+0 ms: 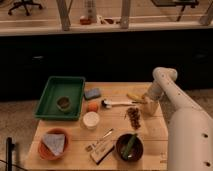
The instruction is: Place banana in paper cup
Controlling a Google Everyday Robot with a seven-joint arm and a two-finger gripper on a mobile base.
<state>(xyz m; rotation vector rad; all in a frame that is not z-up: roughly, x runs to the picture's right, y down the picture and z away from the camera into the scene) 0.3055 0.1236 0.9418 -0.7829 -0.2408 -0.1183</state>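
The gripper (150, 107) hangs low over the table's (150, 140) far right corner, and there is no telling whether it is spread or closed. The banana (134, 96) lies on the wood just left of it, beside the white-handled brush (117, 103). The paper cup (91, 120) stands upright mid-table, just near of the orange (92, 106), well apart from the banana.

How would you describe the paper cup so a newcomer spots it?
Find the green tray on the left side of the table. Off its near right corner sits an orange, with the paper cup just in front, far left of the pincer at the table's right edge. It is the only plain white round container there.
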